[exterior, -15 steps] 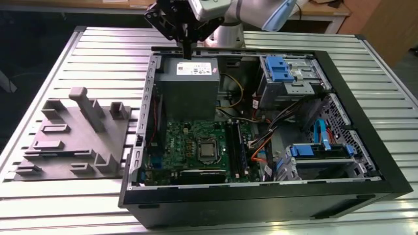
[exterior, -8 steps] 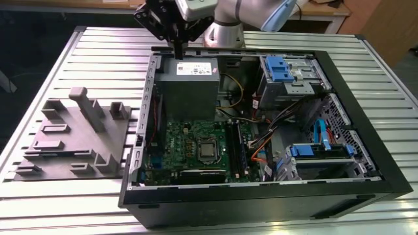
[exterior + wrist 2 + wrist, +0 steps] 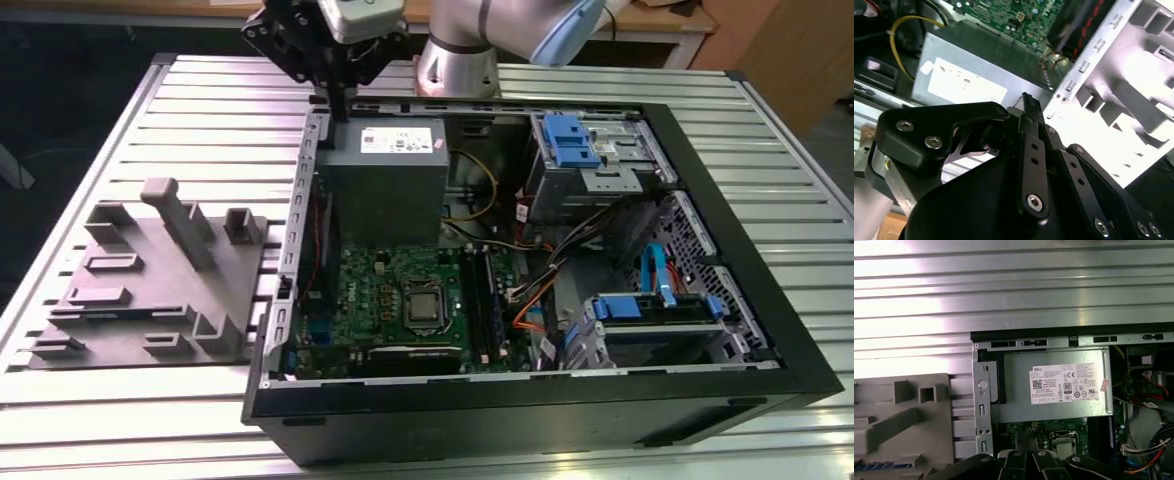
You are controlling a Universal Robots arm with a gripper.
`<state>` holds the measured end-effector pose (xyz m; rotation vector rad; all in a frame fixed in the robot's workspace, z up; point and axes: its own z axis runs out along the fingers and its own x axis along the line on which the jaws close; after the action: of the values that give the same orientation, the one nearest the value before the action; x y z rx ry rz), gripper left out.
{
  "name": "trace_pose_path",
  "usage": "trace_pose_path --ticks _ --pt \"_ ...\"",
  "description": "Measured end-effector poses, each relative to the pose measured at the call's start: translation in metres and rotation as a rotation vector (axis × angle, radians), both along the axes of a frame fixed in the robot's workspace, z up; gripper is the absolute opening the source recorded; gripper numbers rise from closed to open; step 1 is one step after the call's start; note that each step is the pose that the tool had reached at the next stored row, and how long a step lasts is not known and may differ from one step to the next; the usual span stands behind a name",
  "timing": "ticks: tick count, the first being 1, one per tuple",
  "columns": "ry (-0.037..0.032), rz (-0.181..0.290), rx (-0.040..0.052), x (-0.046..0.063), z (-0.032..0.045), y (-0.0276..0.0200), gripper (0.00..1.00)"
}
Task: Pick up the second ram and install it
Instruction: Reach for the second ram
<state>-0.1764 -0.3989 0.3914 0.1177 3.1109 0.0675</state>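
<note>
While the gripper [image 3: 335, 113] is hovering over the case's [image 3: 534, 410] far rim beside the supply [image 3: 384, 185], its jaws are looking pinched together, seemingly holding nothing; ram too small to place, so pick-up and seating are reading as outstanding.

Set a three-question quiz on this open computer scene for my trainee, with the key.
1. True or false: the computer case lies closed, its inside hidden.
2. Choose one. In the exterior view the gripper is nearest to: A) a blue drive cage; B) the grey power supply; C) the silver processor.
3. Fill the gap: the grey holder lies on the table, on the exterior view's ____ of the case.

Key: 1 false, the case is open. 2 B. 3 left.
</note>
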Motion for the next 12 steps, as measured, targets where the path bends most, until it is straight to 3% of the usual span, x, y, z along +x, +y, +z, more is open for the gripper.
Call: trace_pose_path --ticks 12 --pt "-0.0006 0.000 0.0001 -0.031 -0.0017 0.0000 0.10"
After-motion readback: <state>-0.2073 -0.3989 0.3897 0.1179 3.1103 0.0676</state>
